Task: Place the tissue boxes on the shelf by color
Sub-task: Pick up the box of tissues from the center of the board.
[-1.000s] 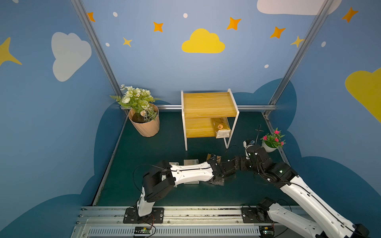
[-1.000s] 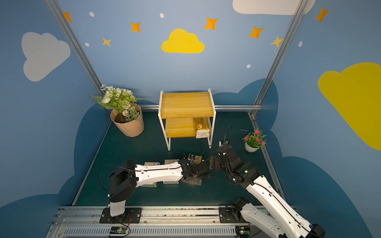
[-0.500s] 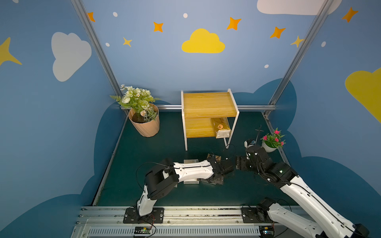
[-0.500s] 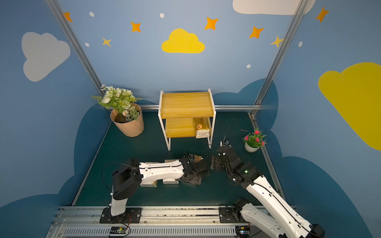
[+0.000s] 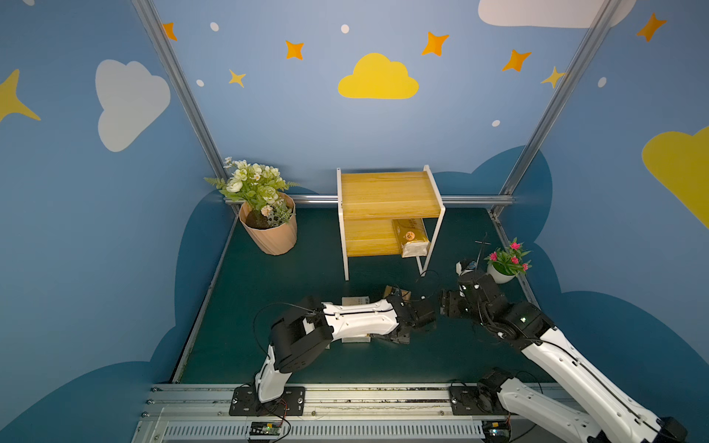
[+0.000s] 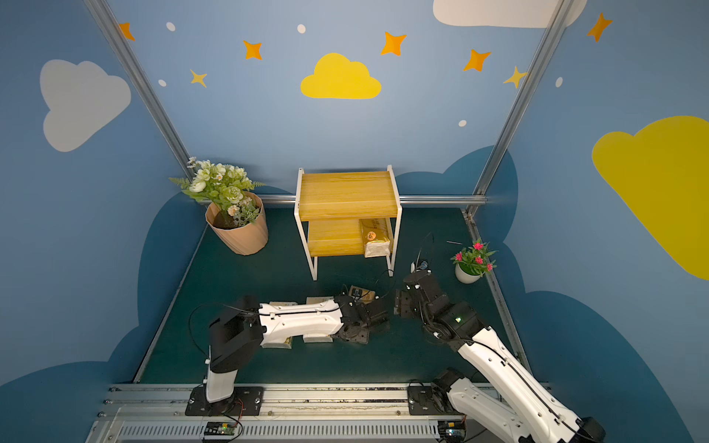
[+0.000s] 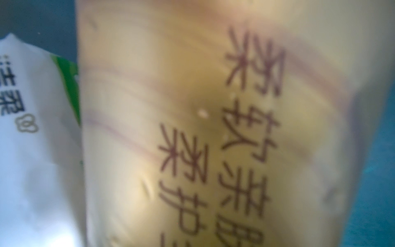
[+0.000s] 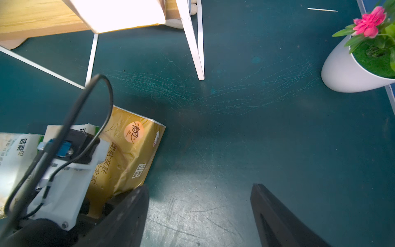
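Shelf (image 5: 387, 193): a two-tier rack with yellow boards and a white frame, at the far middle of your table (image 5: 460, 356).
Shelved gold pack (image 5: 409, 237): lies at the right end of the lower board.
Loose gold pack (image 8: 128, 154): lies on the table, nearer you than the shelf, under your left wrist.
White packs (image 6: 278, 342): two lie side by side just left of the loose gold pack, under your left arm.
Left fingers (image 6: 355, 336): down at the loose gold pack; you cannot tell whether they grip it.
Right fingers (image 8: 275, 213): spread wide over bare table, just right of the loose gold pack.
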`<state>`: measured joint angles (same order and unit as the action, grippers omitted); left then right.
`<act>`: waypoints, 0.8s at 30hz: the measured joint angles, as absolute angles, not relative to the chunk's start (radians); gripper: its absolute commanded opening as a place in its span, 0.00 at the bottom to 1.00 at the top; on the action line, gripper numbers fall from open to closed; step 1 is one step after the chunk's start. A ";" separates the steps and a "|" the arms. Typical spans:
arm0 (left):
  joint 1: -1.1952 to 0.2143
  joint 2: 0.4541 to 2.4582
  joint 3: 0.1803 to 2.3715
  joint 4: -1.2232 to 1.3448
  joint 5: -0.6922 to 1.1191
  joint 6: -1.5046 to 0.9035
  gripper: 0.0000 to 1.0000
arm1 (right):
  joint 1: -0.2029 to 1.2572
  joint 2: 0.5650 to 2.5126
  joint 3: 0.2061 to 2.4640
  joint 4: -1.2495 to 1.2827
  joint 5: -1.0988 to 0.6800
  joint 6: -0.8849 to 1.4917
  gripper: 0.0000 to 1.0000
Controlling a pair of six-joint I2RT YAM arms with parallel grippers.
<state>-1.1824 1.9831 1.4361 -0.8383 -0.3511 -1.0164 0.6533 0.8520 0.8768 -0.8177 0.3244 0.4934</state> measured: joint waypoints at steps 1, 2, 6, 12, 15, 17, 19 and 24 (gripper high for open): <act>-1.187 1.980 1.436 -0.850 -0.358 -1.018 0.51 | 0.653 0.852 0.877 -0.818 0.324 0.493 0.80; -1.192 1.977 1.436 -0.865 -0.364 -1.018 0.47 | 0.653 0.852 0.877 -0.818 0.324 0.493 0.80; -1.211 1.959 1.436 -0.905 -0.386 -1.024 0.46 | 0.653 0.852 0.877 -0.818 0.324 0.494 0.79; -1.231 1.896 1.437 -0.954 -0.440 -1.052 0.49 | 0.653 0.852 0.877 -0.818 0.324 0.493 0.80; -1.235 1.858 1.441 -0.996 -0.477 -1.080 0.54 | 0.653 0.852 0.877 -0.818 0.325 0.492 0.80; -1.236 1.830 1.446 -1.026 -0.507 -1.103 0.54 | 0.653 0.852 0.878 -0.819 0.324 0.489 0.80; -1.235 1.803 1.457 -1.059 -0.538 -1.132 0.54 | 0.653 0.852 0.882 -0.822 0.324 0.485 0.79; -1.235 1.765 1.491 -1.099 -0.632 -1.180 0.57 | 0.653 0.849 0.905 -0.828 0.319 0.469 0.79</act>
